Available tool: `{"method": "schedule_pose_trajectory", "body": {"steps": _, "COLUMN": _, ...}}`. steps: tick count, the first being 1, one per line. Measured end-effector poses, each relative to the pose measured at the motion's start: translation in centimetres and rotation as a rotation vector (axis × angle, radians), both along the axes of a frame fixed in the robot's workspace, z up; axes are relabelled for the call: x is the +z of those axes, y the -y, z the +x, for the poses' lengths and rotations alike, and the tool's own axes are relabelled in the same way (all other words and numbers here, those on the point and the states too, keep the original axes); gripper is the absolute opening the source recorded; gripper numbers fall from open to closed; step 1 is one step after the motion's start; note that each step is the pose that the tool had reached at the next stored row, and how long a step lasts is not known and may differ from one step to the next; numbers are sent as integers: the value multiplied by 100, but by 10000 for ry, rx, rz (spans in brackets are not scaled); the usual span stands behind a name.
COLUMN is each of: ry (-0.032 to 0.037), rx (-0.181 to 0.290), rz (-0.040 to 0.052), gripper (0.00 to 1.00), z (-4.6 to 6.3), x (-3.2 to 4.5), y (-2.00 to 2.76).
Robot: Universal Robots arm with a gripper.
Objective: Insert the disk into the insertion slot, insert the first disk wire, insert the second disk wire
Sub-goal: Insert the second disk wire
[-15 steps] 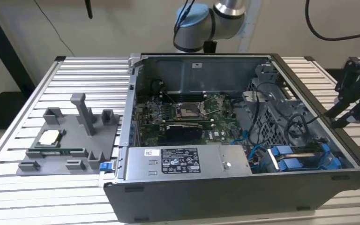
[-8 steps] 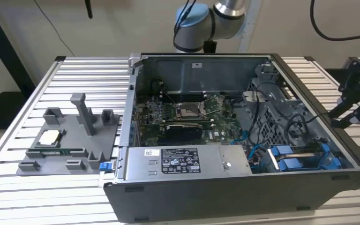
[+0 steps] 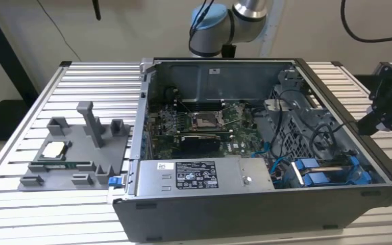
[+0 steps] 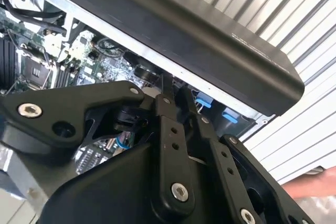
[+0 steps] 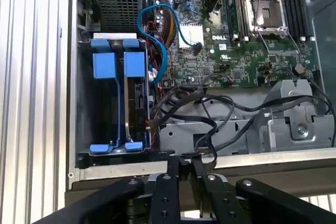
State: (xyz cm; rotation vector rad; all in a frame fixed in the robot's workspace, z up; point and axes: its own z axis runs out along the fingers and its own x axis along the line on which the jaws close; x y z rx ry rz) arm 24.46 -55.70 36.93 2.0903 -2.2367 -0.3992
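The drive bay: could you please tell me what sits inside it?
Two blue carriers stand side by side in the drive bay; the one nearer the motherboard holds the disk, edge-on. The carriers cover the disk's faces and the bay floor.

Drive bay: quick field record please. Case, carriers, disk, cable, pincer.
case: open computer case on a slatted table
carriers: two blue carriers side by side in the corner bay
disk: edge-on in the carrier nearer the circuit board, seated in the bay
cable: blue cable loops from the circuit board toward the bay; plugged or not, cannot tell
pincer: outside the case wall, next to the bay, a black cable from the case at its fingertips
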Motion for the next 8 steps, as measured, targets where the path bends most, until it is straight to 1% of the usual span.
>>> {"method": "schedule_pose_trajectory", "body": {"steps": 2, "ry": -2, "rx": -43, "rz": 18, "gripper": 24, "z": 0, "x": 0, "y": 3}}
{"method": "schedule_pose_trajectory", "body": {"steps": 3, "ry": -4, "rx": -49, "rz": 18, "gripper": 22, "z": 0, "x": 1, "y": 4}}
{"method": "schedule_pose_trajectory", "body": {"steps": 4, "ry": -8, "rx": -52, "rz": 19, "gripper": 16, "z": 0, "x": 0, "y": 6}}
{"method": "schedule_pose_trajectory", "body": {"steps": 8, "ry": -14, "rx": -65, "rz": 19, "gripper": 16, "z": 0, "x": 0, "y": 14}}
